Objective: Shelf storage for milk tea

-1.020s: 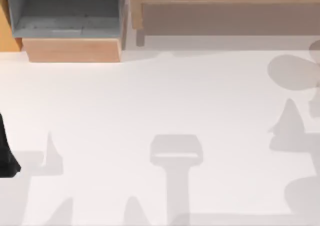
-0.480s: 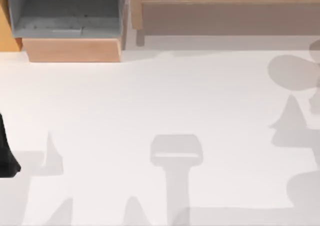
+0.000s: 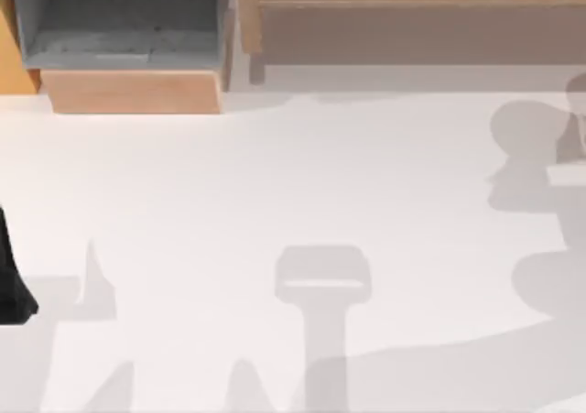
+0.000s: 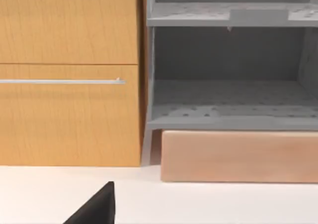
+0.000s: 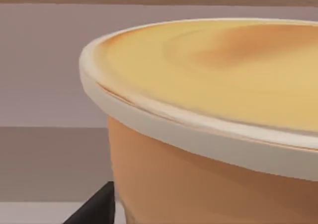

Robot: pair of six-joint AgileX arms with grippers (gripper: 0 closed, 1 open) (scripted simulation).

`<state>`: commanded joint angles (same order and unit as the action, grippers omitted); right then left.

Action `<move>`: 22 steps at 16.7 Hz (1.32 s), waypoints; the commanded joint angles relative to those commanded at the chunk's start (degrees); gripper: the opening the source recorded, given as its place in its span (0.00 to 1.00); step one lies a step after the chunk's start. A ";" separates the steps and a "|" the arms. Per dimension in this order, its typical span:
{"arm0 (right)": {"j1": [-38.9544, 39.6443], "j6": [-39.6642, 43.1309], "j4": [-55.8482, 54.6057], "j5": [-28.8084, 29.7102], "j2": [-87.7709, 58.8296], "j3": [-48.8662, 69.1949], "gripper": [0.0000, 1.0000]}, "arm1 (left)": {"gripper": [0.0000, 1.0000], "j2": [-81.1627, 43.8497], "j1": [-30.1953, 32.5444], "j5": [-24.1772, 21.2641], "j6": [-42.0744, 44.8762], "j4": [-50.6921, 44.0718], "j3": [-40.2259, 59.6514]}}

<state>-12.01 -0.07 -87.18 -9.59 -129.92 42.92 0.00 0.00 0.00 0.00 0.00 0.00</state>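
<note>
The milk tea [image 5: 208, 110] is a tan cup with a cream rim and a flat orange-brown lid. It stands very close in front of my right gripper in the right wrist view. One black fingertip [image 5: 97, 209] shows beside the cup, apart from it, and the gripper looks open. Only the shadow of my right arm [image 3: 569, 147] reaches in at the table's right edge. The grey shelf [image 3: 119, 28] stands at the back left on a wooden base, its compartments [image 4: 228, 100] bare. My left gripper [image 3: 14, 285] is parked at the left edge, open.
A wooden cabinet with a metal handle [image 4: 69, 80] adjoins the shelf. A long wooden frame [image 3: 412, 10] runs along the back right. The white table [image 3: 293, 184] carries only shadows across its middle.
The right arm's shadows have shifted toward the back and spread across the front. No part of the right arm has come in at the right edge. The left arm has not moved.
</note>
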 joint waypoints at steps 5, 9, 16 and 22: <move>0.29 0.01 1.49 0.30 -0.46 1.94 1.00 | 1.00 0.00 0.00 0.00 0.00 0.00 0.00; 0.29 0.01 1.49 0.30 -0.46 1.94 0.77 | 1.00 0.00 0.00 0.00 0.00 0.00 0.00; 0.29 0.01 1.49 0.30 -0.46 1.94 0.25 | 1.00 0.00 0.00 0.00 0.00 0.00 0.00; 0.29 0.01 1.49 0.30 -0.46 1.94 0.00 | 1.00 0.00 0.00 0.00 0.00 0.00 0.00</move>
<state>-11.72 -0.06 -85.70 -9.30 -130.37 44.86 0.00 0.00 0.00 0.00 0.00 0.00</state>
